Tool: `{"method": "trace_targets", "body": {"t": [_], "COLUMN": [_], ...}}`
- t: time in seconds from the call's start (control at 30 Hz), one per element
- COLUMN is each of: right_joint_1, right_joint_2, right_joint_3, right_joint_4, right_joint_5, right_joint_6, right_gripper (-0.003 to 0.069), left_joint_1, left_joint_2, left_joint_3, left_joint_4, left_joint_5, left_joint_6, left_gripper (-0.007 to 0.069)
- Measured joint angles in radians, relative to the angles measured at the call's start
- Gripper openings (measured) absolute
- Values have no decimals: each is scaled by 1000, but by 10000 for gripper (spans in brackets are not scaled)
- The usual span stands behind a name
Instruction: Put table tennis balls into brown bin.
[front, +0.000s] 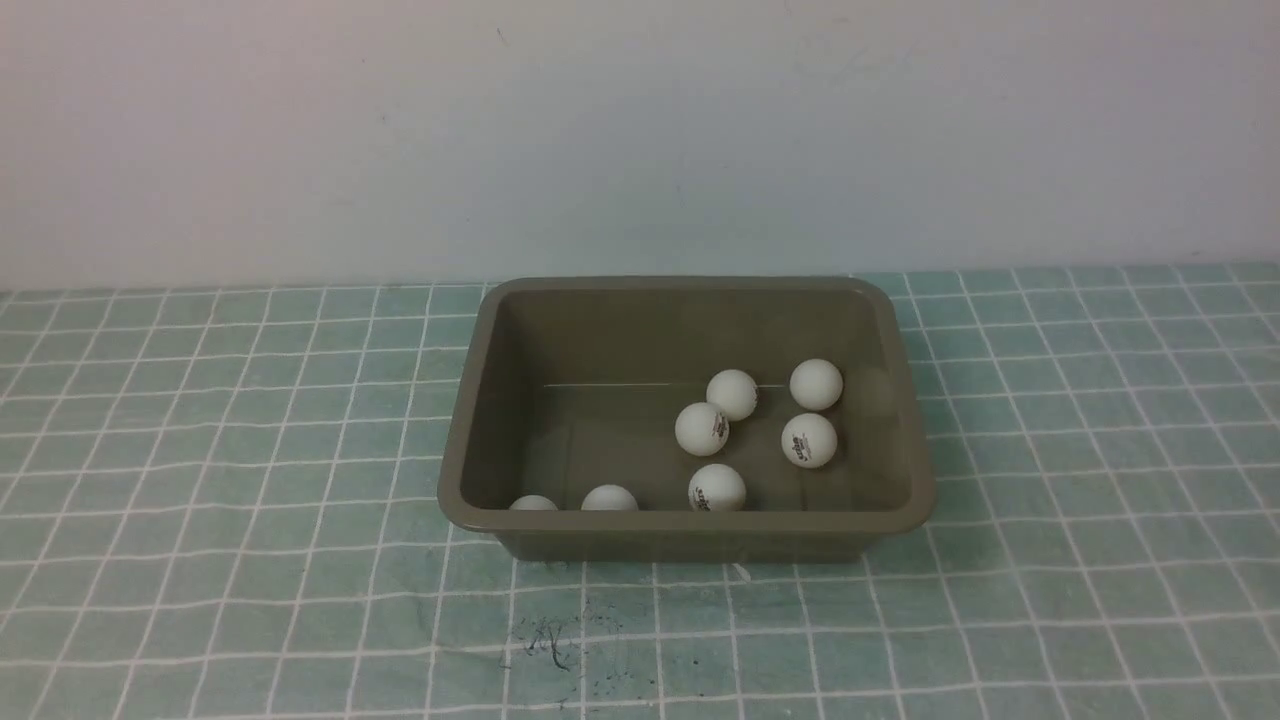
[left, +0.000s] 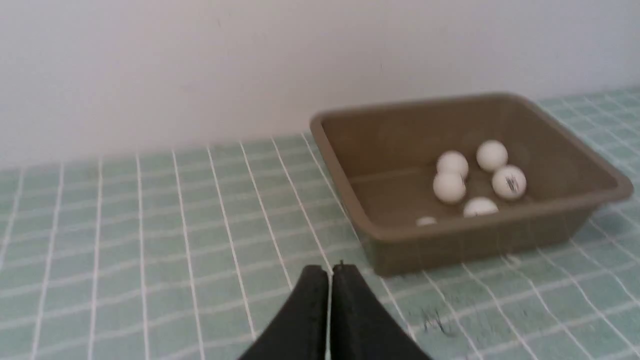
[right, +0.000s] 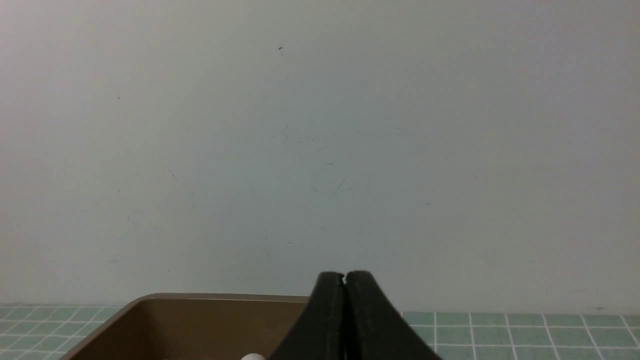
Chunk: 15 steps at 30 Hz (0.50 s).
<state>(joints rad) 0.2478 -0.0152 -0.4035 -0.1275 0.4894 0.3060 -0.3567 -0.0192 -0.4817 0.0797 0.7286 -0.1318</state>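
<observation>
Balls: seven white table tennis balls are lying inside the brown bin; none is showing on the counter.
Left fingers: pressing together, holding nothing, hanging above the checked cloth with the bin ahead and off to one side.
Right fingers: also meeting tip to tip and empty, pointing at the wall, the bin's far rim just below them.
Stage: looking finished, by my reading.
Doing it well: both arms should be staying clear of the rim while pulling away, since a knock could be tipping the light balls out.
</observation>
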Motion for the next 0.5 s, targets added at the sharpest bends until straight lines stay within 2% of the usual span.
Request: {"method": "trace_targets", "body": {"t": [0.27,0.37,0.5], "right_joint_1": [0,0,0], "right_joint_2": [0,0,0], "right_joint_3": [0,0,0], "right_joint_4": [0,0,0], "right_joint_5": [1,2,7], "right_joint_6": [0,0,0], "right_gripper": [-15,-15,-15], "left_joint_1": [1,28,147], "left_joint_2": [0,0,0], "left_joint_3": [42,126,335], "left_joint_4": [91,76,-25], "left_joint_5": [-140,-194,-366], "left_joint_6": [1,32,132], "left_gripper": [-3,-3,-3]}}
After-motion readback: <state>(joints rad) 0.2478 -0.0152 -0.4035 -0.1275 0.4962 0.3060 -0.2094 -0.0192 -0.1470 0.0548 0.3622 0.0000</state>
